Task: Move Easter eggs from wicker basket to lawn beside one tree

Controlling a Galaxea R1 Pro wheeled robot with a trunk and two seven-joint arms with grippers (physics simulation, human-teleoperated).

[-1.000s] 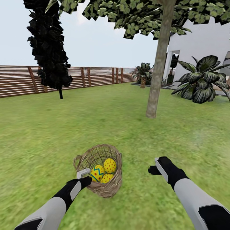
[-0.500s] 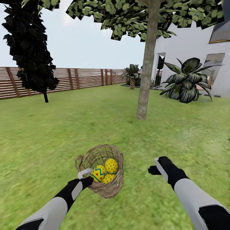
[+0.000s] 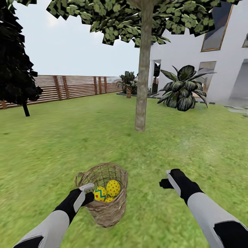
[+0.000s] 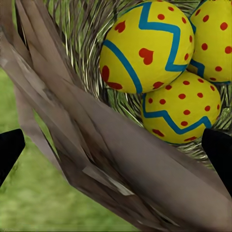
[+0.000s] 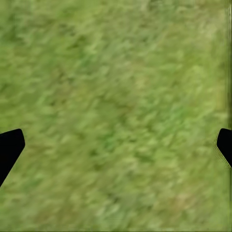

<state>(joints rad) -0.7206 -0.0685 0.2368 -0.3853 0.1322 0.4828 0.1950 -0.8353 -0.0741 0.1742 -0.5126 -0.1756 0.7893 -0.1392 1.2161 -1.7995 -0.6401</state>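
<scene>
The wicker basket [image 3: 107,213] hangs tilted just over the lawn [image 3: 48,144] in front of me. My left gripper [image 3: 88,191] holds it by the near rim. In the left wrist view the woven wall [image 4: 96,145] runs between my left gripper's [image 4: 113,145] widely set fingers. Three Easter eggs lie inside: a zigzag one [image 3: 100,193] [image 4: 147,46], a dotted one [image 3: 113,188] [image 4: 215,34] and a lower one [image 3: 109,199] [image 4: 181,108]. My right gripper [image 3: 167,181] [image 5: 121,145] is open over bare grass [image 5: 116,87]. The tree [image 3: 142,89] stands straight ahead.
A white house [image 3: 220,69] and a broad-leaved plant [image 3: 182,88] are at the right behind the tree. A slatted wooden fence [image 3: 72,88] runs along the back, with a dark narrow tree [image 3: 15,69] at the left. Open grass lies between me and the trunk.
The view has swung right, so the tree, fence and house slid left. The basket has kept its place by my left gripper, dropping slightly in view and tilting. My right arm holds its pose.
</scene>
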